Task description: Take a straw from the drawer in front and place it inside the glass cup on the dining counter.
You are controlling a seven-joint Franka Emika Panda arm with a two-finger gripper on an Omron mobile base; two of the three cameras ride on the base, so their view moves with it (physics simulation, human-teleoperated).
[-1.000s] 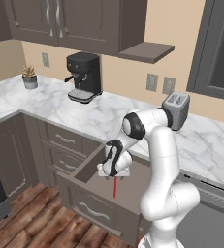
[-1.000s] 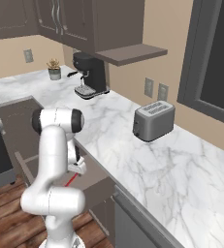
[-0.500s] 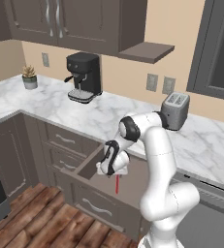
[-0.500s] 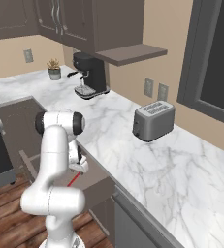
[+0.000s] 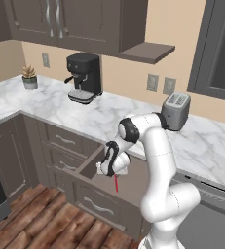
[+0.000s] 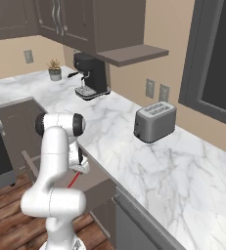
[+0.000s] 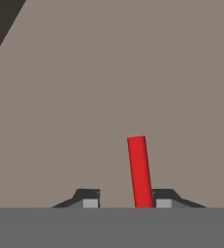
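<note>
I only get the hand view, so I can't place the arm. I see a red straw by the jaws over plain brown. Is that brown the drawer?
Observer: Yes. The gripper is over the open drawer, just below the edge of the marble worktop.
Operator: How does the straw sit?
Observer: The straw slants, nearly flat, from under the gripper toward the drawer front. I cannot tell whether its lower end touches the drawer floor.
Operator: Anything near the arm?
Observer: A toaster stands on the worktop behind the arm.
</note>
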